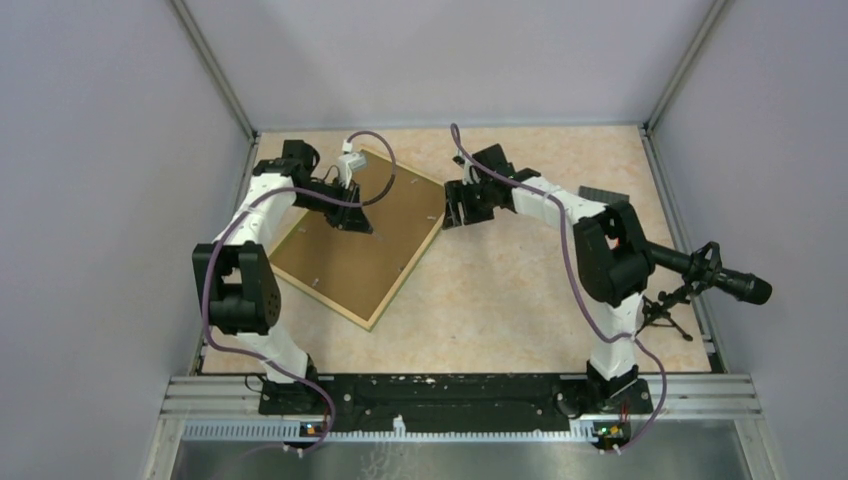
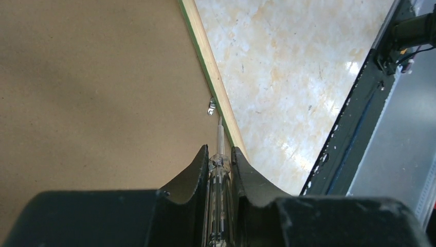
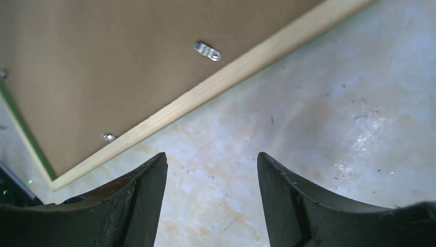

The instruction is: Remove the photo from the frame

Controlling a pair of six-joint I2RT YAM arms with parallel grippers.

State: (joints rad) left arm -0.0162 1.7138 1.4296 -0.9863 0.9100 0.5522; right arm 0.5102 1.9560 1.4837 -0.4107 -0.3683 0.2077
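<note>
The table was a pale marbled beige slab, scuffed with small dark specks, closed in by plain grey walls on three sides. A black and silver mounting rail ran along its near edge, and a black telescope on a small tripod stood at the right edge.

The large green-edged picture frame lay flat on the left half of the table, turned at an angle, its brown fibreboard back facing up. The photo could not be seen in any view.

The top view showed the left end effector over the back board and the right end effector just beside the frame's right corner.

Only the left wrist view showed what the left end effector was clamped on: a clear-handled screwdriver, its tip close to a small metal clip by the frame's wooden edge.

Only the right wrist view showed the right end effector with its fingers spread wide and holding nothing, above bare table beside the frame, with a metal tab on the board.
</note>
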